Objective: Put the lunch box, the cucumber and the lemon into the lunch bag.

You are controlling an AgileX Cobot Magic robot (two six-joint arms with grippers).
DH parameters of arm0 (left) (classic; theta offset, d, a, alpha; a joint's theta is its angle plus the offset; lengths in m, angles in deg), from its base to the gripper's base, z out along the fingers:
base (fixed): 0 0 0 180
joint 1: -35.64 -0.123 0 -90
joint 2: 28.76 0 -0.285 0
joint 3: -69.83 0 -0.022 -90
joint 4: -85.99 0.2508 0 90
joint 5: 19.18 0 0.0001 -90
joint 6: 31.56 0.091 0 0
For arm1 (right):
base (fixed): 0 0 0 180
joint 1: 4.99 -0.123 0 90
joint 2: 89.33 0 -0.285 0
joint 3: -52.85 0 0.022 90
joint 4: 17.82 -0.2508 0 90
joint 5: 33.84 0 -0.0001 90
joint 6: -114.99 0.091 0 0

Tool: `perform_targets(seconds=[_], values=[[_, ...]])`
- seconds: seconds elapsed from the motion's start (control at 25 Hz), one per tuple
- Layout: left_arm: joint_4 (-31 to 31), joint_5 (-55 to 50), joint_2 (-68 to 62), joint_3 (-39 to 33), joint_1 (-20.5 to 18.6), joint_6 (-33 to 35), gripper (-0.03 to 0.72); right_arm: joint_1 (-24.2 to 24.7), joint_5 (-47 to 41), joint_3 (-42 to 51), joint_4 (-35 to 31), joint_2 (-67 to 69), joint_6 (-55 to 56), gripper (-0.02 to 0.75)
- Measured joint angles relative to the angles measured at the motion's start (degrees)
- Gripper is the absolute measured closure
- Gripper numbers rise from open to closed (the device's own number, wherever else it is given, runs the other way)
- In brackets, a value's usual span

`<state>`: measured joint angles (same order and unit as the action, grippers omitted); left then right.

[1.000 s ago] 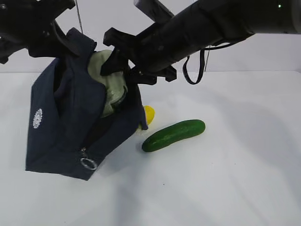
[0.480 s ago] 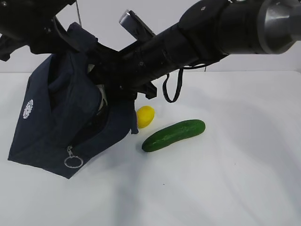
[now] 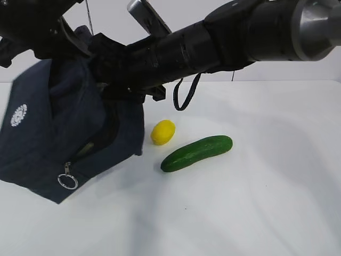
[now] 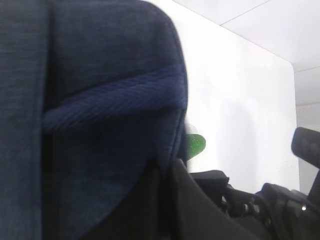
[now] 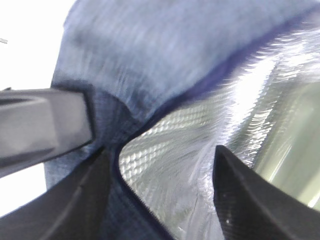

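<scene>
Evidently the left pincer, out of sight but shut, hoists the lunch bag (image 3: 58, 133) at the frame's left so its mouth gapes for the right pincer (image 5: 165, 165), fingers apart inside the foil lining, while the lemon (image 3: 162, 132) and the cucumber (image 3: 196, 153) wait on the counter (image 3: 256, 202) at centre.

Our right arm (image 3: 229, 37) is a fat black tube with a knobby black gripper at its end. A thin black cable (image 3: 184, 96) hangs from it in a loop. A small silver piece (image 3: 146, 16) sticks up on top. Our left arm (image 3: 32, 24) is black with knobby parts. The gripper fingers (image 5: 250, 200) are dark and a bit speckled.
</scene>
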<state>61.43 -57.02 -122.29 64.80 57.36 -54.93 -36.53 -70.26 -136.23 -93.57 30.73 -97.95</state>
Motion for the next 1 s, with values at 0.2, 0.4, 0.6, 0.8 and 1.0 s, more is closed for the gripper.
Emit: perform_targets(seconds=[0.2,0.4,0.6,0.8,1.0], values=[[1.3,-1.2,-0.4,0.0,0.0,0.1,0.693,0.0,-0.1,0.0,-0.5,0.0,-1.7,0.243],[1.5,-1.5,-0.4,0.0,0.0,0.2,0.693,0.0,-1.0,0.0,-0.5,0.0,-2.3,0.243],[4.4,-3.4,-0.4,0.0,0.0,0.2,0.693,0.0,-3.7,0.0,-0.5,0.0,-2.6,0.243],[6.1,-4.6,-0.4,0.0,0.0,0.3,0.693,0.3,-7.0,0.0,-1.1,0.0,-2.7,0.243],[6.2,-4.6,0.3,0.0,-0.1,0.4,0.693,1.0,-8.7,0.0,-3.9,0.1,-4.0,0.243]])
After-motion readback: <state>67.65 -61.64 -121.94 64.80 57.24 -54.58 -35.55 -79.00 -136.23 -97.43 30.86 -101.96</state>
